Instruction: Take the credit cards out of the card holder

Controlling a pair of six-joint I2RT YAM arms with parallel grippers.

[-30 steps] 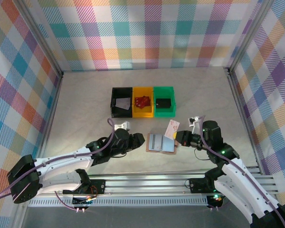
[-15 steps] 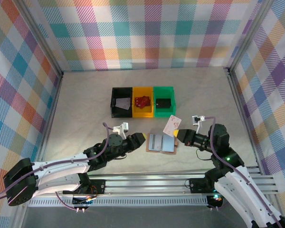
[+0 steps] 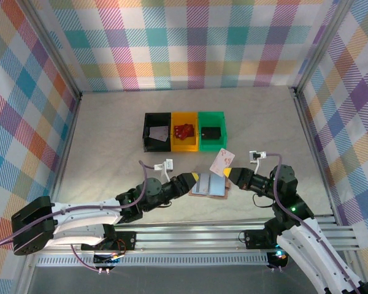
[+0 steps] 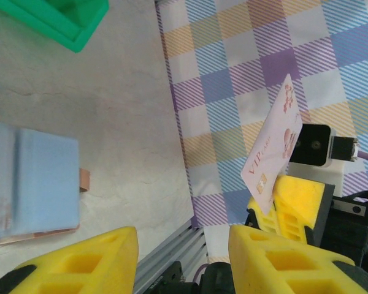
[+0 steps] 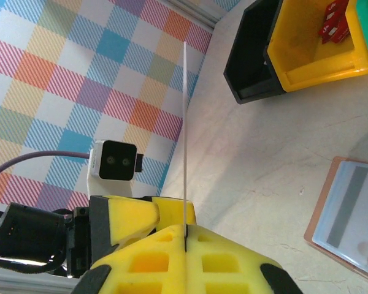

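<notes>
The card holder (image 3: 211,186) lies spread open on the table, tan rim around pale blue panels (image 4: 32,179), with a grey-striped credit card (image 5: 347,209) still lying in it. My right gripper (image 3: 227,174) is shut on a pale pink credit card (image 3: 221,160) marked VIP (image 4: 275,146), held upright above the holder's right edge; in the right wrist view this card is seen edge-on (image 5: 185,128) between the pressed fingers (image 5: 185,237). My left gripper (image 3: 196,180) hangs open over the holder's left edge, its yellow fingers (image 4: 80,263) apart and holding nothing.
Three small bins stand in a row behind the holder: black (image 3: 157,131), yellow (image 3: 184,130) with a red item, and green (image 3: 212,129) with a dark item. The checked walls enclose the table. An aluminium rail (image 3: 190,236) runs along the near edge.
My left gripper has slid right, from beside the holder to over its left edge. The right gripper has drawn back slightly, raising the pink card a little.
</notes>
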